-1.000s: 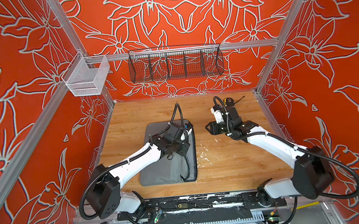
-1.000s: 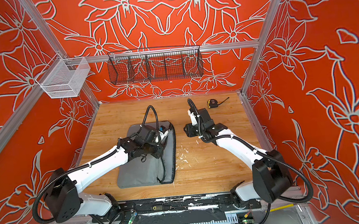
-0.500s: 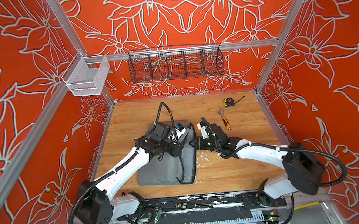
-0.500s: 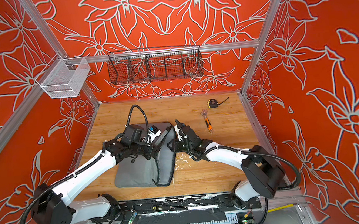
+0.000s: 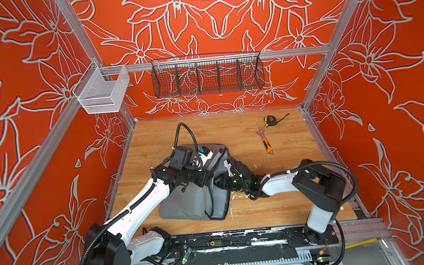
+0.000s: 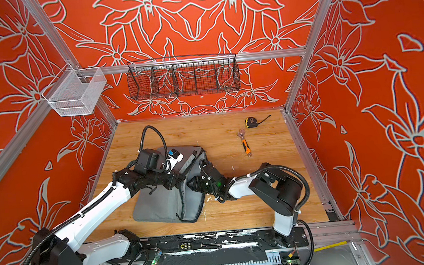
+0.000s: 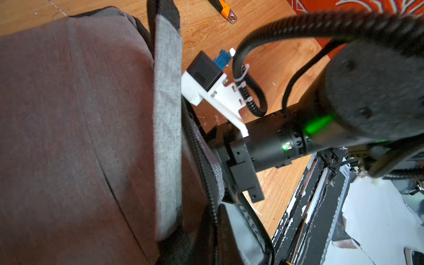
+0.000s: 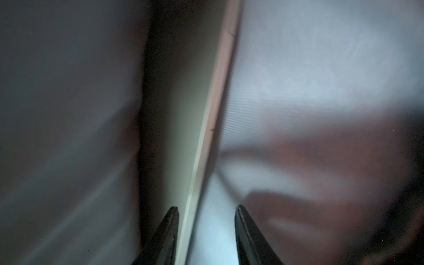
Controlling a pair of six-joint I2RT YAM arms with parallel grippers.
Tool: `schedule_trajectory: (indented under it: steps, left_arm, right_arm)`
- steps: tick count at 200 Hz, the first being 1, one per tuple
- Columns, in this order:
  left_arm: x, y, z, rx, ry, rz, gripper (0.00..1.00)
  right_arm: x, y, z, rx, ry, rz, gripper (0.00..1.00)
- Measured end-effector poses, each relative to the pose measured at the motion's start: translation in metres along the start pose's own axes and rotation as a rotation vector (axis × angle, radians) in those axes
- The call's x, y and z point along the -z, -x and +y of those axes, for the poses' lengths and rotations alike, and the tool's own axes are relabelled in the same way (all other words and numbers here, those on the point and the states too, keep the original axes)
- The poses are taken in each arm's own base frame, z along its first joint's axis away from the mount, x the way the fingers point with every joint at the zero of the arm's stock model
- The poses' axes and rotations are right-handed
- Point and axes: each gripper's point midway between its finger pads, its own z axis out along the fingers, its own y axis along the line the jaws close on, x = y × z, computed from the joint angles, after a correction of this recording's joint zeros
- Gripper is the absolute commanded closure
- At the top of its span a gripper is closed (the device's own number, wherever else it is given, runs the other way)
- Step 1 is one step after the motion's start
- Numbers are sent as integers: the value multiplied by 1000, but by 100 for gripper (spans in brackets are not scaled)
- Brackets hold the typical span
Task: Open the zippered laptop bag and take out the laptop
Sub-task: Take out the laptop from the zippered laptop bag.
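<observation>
Laptop (image 8: 211, 114): lay inside grey laptop bag (image 5: 185, 203), mid-worktop (image 5: 264, 207); only its pale edge showed. Right claw (image 8: 206, 207): sat within the bag mouth, part open, astride that edge, not clamped. Left claw (image 5: 205, 178): shut on the raised flap. Beyond: adjustable wrench (image 5: 265, 141), tape measure (image 5: 270, 120). Risk: a shallow pinch would likely slip off smooth metal; a dropped flap could snag the withdrawal.

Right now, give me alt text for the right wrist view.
The right gripper has its dark fingertips apart, with a thin pale edge, probably the laptop, between them. Blurred grey bag fabric fills both sides.
</observation>
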Motion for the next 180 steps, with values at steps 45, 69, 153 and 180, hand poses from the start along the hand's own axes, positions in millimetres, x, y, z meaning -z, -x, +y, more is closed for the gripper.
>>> schedule_trajectory:
  steps: [45, 69, 153, 180]
  left_arm:
    - [3, 1, 0, 18, 1, -15, 100]
    - [3, -1, 0, 22, 0, -29, 100]
    - [0, 0, 13, 91, 53, -53, 55]
    - [-5, -7, 18, 142, 64, -56, 30]
  right_arm:
    - [-25, -6, 14, -34, 92, 14, 61]
    - [-33, -8, 23, -38, 129, 27, 66]
    - [-32, 3, 60, -49, 201, 38, 100]
    - [-23, 3, 62, -23, 174, 43, 100]
